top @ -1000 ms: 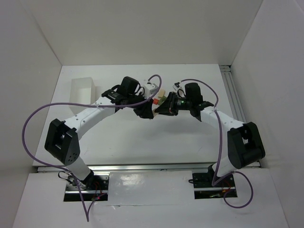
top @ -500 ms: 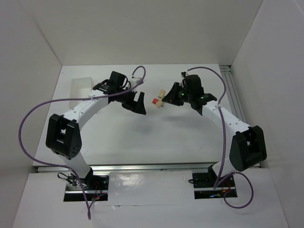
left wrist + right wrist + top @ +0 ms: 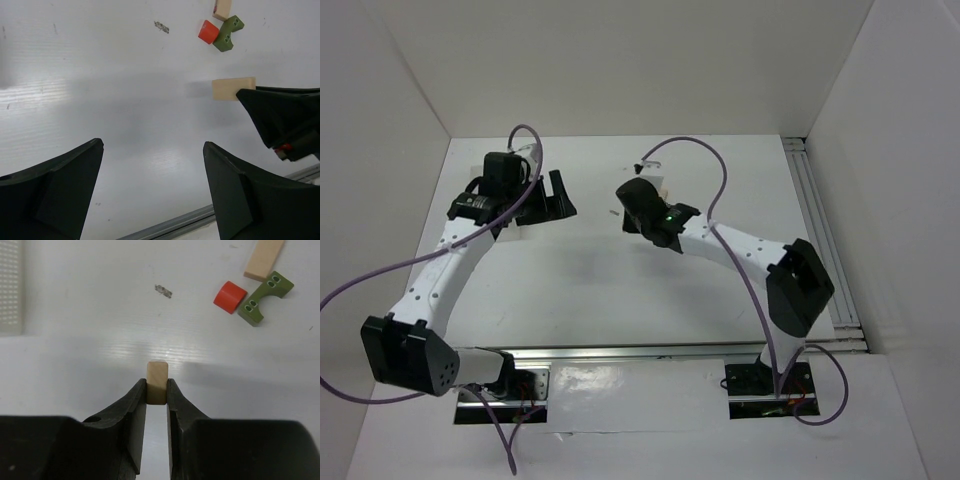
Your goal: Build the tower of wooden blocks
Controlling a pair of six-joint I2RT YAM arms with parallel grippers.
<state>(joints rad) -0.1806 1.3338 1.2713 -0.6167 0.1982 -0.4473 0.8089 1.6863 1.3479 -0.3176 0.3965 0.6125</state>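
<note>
White walls (image 3: 620, 70) box in a white table (image 3: 580, 280), glossy and faintly ribbed, with a metal rail (image 3: 620, 352) along its near edge; the left gripper (image 3: 152, 145) hangs over bare surface, jaws spread wide and empty; the right gripper (image 3: 156, 390) is clamped on one end of a tan block (image 3: 157, 371); beyond it a tan plank (image 3: 264, 259), green block (image 3: 265, 297) and red piece (image 3: 230, 296) lie close together, unstacked, near a small scuff (image 3: 163, 290).
</note>
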